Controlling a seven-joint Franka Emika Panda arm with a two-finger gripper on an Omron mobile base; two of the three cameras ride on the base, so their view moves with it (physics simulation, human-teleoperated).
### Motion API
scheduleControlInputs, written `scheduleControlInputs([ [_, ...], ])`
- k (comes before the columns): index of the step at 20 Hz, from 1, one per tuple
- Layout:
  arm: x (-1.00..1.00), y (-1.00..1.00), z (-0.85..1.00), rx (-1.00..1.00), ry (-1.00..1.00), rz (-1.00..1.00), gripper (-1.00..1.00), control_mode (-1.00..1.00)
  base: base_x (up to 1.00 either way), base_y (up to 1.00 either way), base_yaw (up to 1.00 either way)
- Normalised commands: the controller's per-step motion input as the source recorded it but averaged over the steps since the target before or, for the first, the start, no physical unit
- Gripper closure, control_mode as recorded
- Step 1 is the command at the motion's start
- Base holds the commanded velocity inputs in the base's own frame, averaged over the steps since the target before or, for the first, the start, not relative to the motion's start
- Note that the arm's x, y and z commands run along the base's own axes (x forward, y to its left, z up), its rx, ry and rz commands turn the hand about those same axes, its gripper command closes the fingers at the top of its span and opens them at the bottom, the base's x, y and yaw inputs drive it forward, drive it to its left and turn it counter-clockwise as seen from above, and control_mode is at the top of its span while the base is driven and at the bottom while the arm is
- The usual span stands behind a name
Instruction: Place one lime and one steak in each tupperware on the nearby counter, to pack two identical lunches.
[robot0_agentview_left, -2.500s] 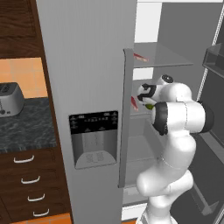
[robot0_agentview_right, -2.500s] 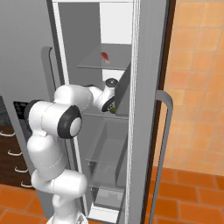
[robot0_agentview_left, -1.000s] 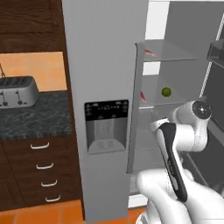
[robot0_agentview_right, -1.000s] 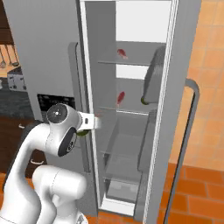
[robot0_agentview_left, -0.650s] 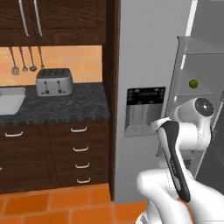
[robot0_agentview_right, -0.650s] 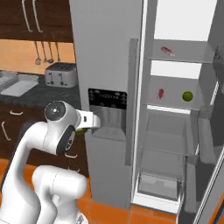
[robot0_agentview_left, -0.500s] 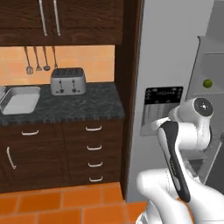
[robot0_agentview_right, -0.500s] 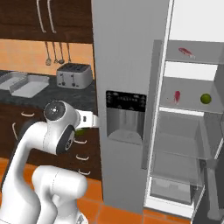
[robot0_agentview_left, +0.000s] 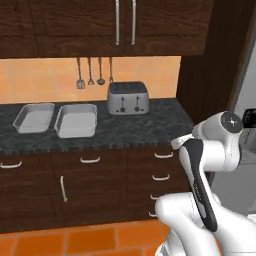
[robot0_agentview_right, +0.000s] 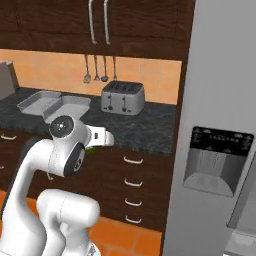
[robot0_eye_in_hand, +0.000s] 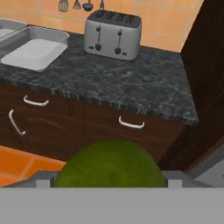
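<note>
The table, a dark marbled top over brown drawers, runs across in front of me, and I take the toaster standing at its back as my landmark. Left of the toaster lie the two trays, side by side and almost touching: the near tray just beside the toaster, the far tray beyond it. From what I can see, both hold nothing, so neither lunch is started.

My gripper hangs in front of the drawers, below and to the right of the toaster, well short of the table edge. Its jaws are spread wide and clamped on a lime, which sits between them as a big green ball at the bottom of the hand view; in the right base view a sliver of green peeks out under my wrist.

I judge this to be the carrying step for the first lime: fruit in hand, not yet at a tray. Next I need to close on the table, lift the lime above the rim height, swing left past the toaster without clipping it, and stop over the near tray. Then lower until the lime is just above the tray floor before releasing, since a round fruit dropped from height could roll or bounce out over the low rim.
</note>
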Motion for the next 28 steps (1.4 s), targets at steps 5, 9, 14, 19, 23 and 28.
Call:
scheduleControlInputs([
  [5, 0.0, 0.0, 0.0, 0.0, 0.0, 0.0, 1.0, 1.0, 0.91, 1.0, 0.0],
  [9, 0.0, 0.0, 0.0, 0.0, 0.0, 0.0, 1.0, 1.0, 1.0, 1.0, 0.0],
  [14, 0.0, 0.0, 0.0, 0.0, 0.0, 0.0, 1.0, 1.0, 0.85, 1.0, 0.0],
  [19, 0.2, 0.03, -0.22, -0.01, 0.01, -0.01, 1.0, -1.0, 0.41, 0.51, -0.03],
  [23, 0.54, -0.55, -0.55, 0.0, 0.0, 0.0, 1.0, -1.0, 0.0, 0.0, 0.0],
  [28, 0.74, -0.88, -0.41, 0.06, 0.03, 0.0, 1.0, -1.0, 0.0, 0.0, 0.0],
])
